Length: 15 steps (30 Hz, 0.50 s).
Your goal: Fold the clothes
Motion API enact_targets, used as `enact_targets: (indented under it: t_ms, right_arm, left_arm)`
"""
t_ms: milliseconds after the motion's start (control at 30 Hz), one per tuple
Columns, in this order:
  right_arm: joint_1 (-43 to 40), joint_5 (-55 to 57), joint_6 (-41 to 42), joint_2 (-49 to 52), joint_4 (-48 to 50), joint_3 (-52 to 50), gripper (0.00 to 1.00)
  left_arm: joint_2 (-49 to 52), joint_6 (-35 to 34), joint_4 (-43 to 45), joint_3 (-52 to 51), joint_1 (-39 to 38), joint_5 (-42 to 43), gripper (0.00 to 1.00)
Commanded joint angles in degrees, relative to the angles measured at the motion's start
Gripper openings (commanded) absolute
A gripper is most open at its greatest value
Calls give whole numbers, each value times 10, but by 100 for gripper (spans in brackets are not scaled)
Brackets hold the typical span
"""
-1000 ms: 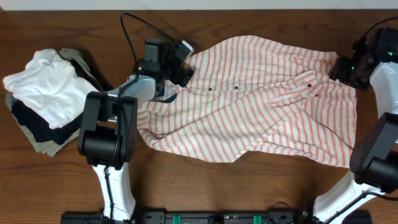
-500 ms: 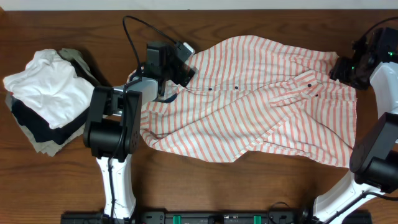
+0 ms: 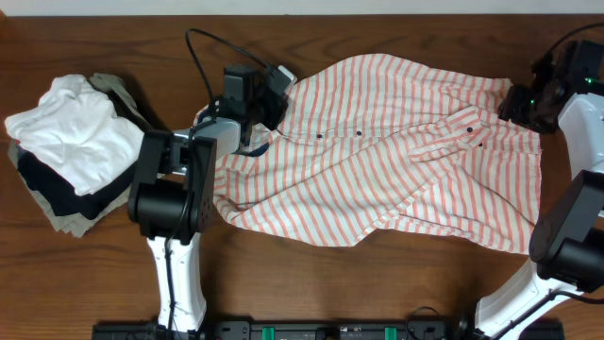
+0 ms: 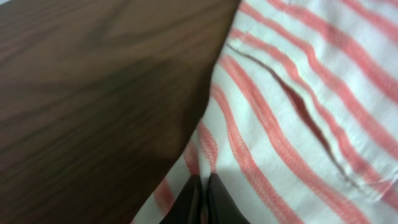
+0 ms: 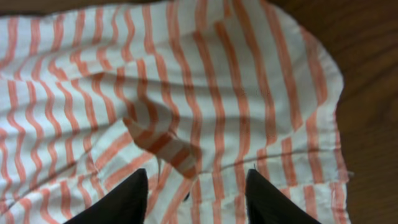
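Note:
The clothes, a white shirt with orange-red stripes (image 3: 396, 161), lie spread out and wrinkled across the middle of the wooden table (image 3: 377, 293). My left gripper (image 3: 274, 94) is at the shirt's upper-left edge. In the left wrist view it (image 4: 202, 186) is shut, with the striped hem (image 4: 267, 143) pinched between its fingertips. My right gripper (image 3: 517, 102) is at the shirt's upper-right corner. In the right wrist view it (image 5: 196, 177) is open, its fingers spread over a rumpled fold of the shirt (image 5: 186, 93).
A pile of folded garments (image 3: 71, 142), white on top with dark and khaki ones beneath, sits at the left of the table. Bare wood (image 4: 93, 93) borders the shirt beside my left gripper. A black cable (image 3: 193, 47) loops above the left arm.
My left gripper has closed on the shirt's edge; it was open before. Both arms and the shirt have hardly shifted.

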Motion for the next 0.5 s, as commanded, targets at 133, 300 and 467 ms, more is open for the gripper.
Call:
enact_targets:
  t_ms: [133, 300, 467]
  right_arm:
    - [7, 10, -26, -1, 54, 4, 45]
    - [9, 8, -32, 28, 100, 4, 49]
    - [16, -15, -49, 76, 133, 4, 53]
  left_arm:
    - [-108, -111, -10, 8, 1, 10, 6]
    - [-116, -123, -54, 8, 0, 10, 6]
    - [-116, -123, -102, 7, -1, 10, 6]
